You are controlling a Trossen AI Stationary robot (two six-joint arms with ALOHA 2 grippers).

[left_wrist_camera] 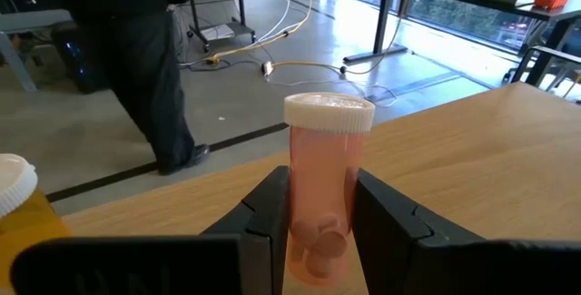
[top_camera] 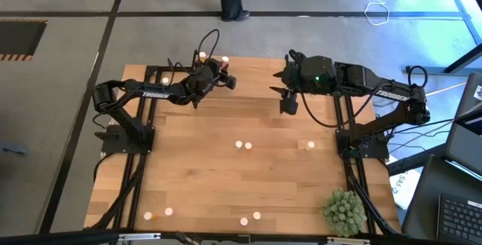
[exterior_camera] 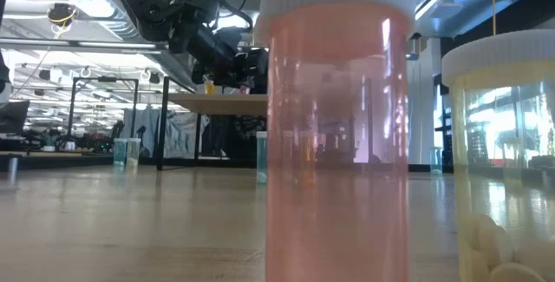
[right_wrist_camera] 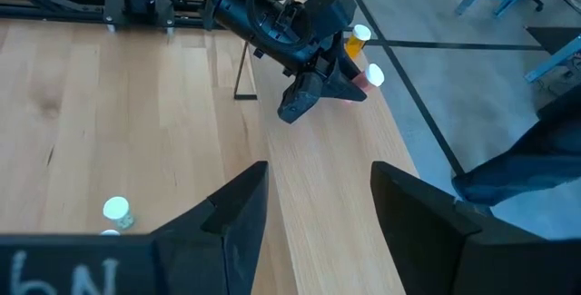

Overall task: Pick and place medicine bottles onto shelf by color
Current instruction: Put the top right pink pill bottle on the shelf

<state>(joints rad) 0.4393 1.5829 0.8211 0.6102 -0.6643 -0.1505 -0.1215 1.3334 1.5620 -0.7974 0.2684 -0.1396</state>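
Observation:
My left gripper (left_wrist_camera: 322, 186) is at the table's far edge, shut on a red-pink medicine bottle (left_wrist_camera: 325, 177) with a white cap. An orange bottle (left_wrist_camera: 14, 195) stands close beside it. In the low view the shelf (exterior_camera: 217, 101), a light board on black legs, shows far back with the left arm (exterior_camera: 195, 22) over it. My right gripper (right_wrist_camera: 318, 213) hangs open high above the table's far right (top_camera: 288, 105), holding nothing. Several more bottles stand on the tabletop, among them a pair at mid-table (top_camera: 243, 146). My left gripper pinches the red-pink bottle's lower body (left_wrist_camera: 318, 231) between its two fingers, one on each side. The fingers come nearly level, from the table's left. The bottle stands upright, its cap (left_wrist_camera: 329, 112) above the fingers. The fingers hide its base, so whether it rests on anything I cannot tell.
A pink bottle (exterior_camera: 334, 126) and a pale yellow one with pills (exterior_camera: 503, 160) stand near the table's front edge. A lone bottle (top_camera: 310, 145) stands at the right and a spiky green plant ball (top_camera: 344, 211) at the near right. A person's legs (left_wrist_camera: 136, 59) stand beyond the far edge.

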